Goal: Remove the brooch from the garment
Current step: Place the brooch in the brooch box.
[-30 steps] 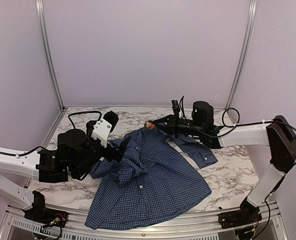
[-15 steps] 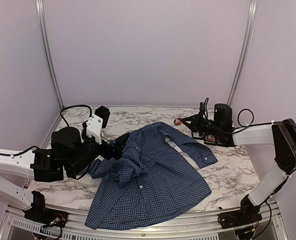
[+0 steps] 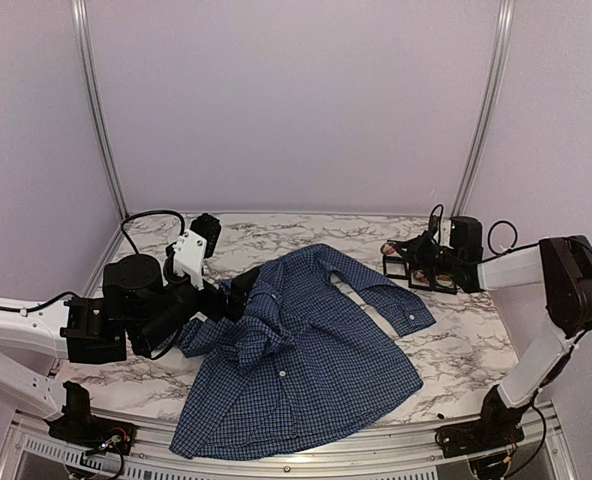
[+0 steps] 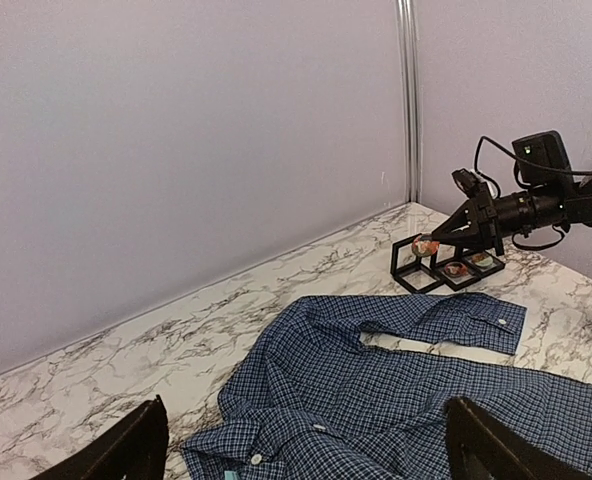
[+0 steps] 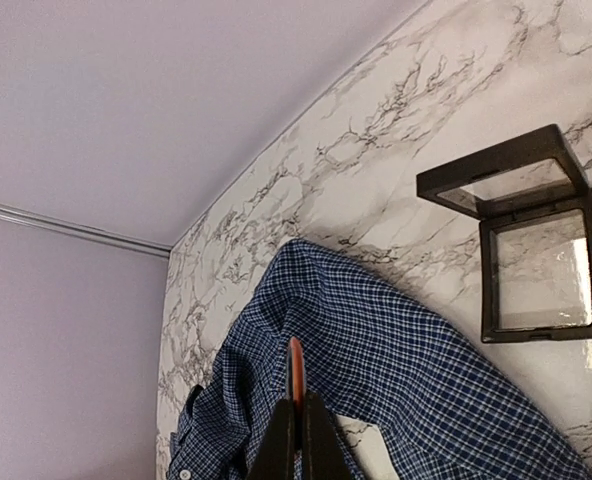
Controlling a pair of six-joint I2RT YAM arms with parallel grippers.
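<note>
Pinching the little brooch (image 4: 425, 246) tight, the right end effector (image 3: 392, 250) holds it just over the black frames (image 3: 416, 272) at the far right of the bench (image 3: 456, 345), off the blue checked shirt (image 3: 306, 350). The shirt lies spread across the middle, with its bottom hem near the front edge. The left end effector (image 4: 304, 405) has its fingers wide apart by the shirt's left side, and there is bare marble behind it.

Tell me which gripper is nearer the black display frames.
Right. The right gripper, shut on the brooch, hangs close over one end of the frames; the left gripper, open, is far off at the shirt's opposite side.
</note>
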